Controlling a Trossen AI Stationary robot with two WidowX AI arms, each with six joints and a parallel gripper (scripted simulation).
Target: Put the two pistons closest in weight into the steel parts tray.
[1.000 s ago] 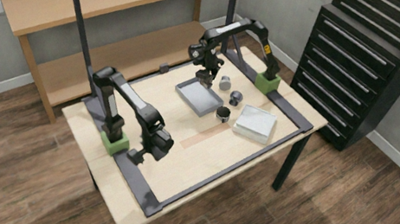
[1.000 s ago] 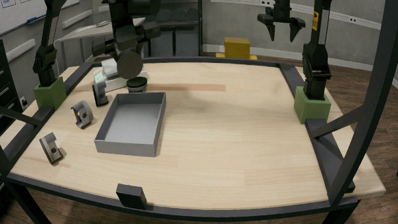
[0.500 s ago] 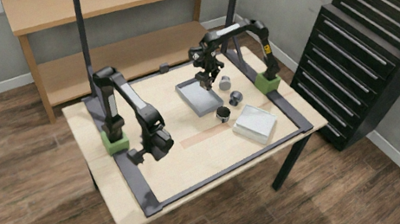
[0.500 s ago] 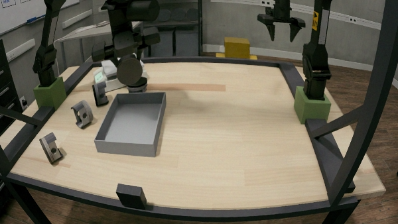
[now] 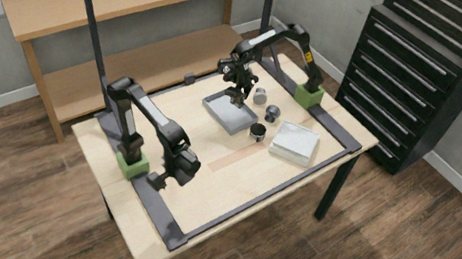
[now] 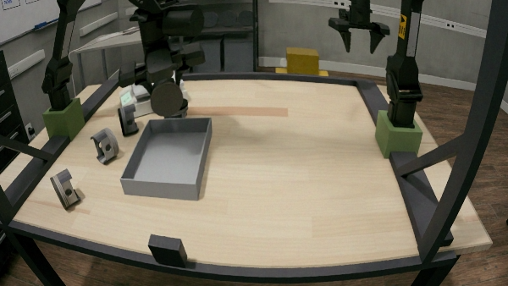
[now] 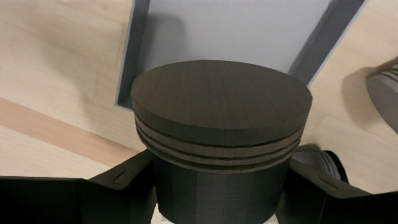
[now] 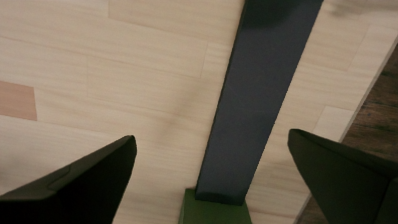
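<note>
Left claw's got a piston, tray's got nothing in it rn

OK so the left claw [image 5: 239, 93] [image 6: 164, 78] [image 7: 213, 152] is part open, pads shut on a dark piston [image 5: 235, 98] [image 6: 167, 99] [image 7: 222, 105], holding it above the bench [image 5: 201, 181] [image 6: 296, 169] [image 7: 55, 60] [image 8: 125, 90]. Its round top faces the left wrist cam, w/ the ring grooves just under it. Looks like at least part of it is actually over the tray.

Grey steel tray [image 5: 238, 124] [image 6: 161, 189] [image 7: 225, 30] sits flat, in the ext. view closer to the bench's L edge than its R, no piston inside.

Other pistons, all on the bench (ext. view again): one [image 6: 63, 183] near the near L corner, a 2nd [image 5: 260, 97] [image 6: 111, 141] [image 7: 387, 97] btwn the tray and the L edge, a 3rd [image 5: 272, 114] [image 6: 123, 123] [image 7: 320, 162] just off the tray's far L corner, and a 4th, dark one [image 5: 257, 134] [image 6: 181, 111] by the tray's far side, partly hidden by the held one.

White scale [image 5: 293, 144] [image 6: 140, 103] is near the bench's far L corner, green display facing us, can't read it tho.

Right claw [image 5: 158, 181] [image 6: 360, 42] [image 8: 212, 140] is wide open, nothing in it, hanging up toward the far R corner in the ext. view.

Can't tell weights by eye, fwiw.
</note>
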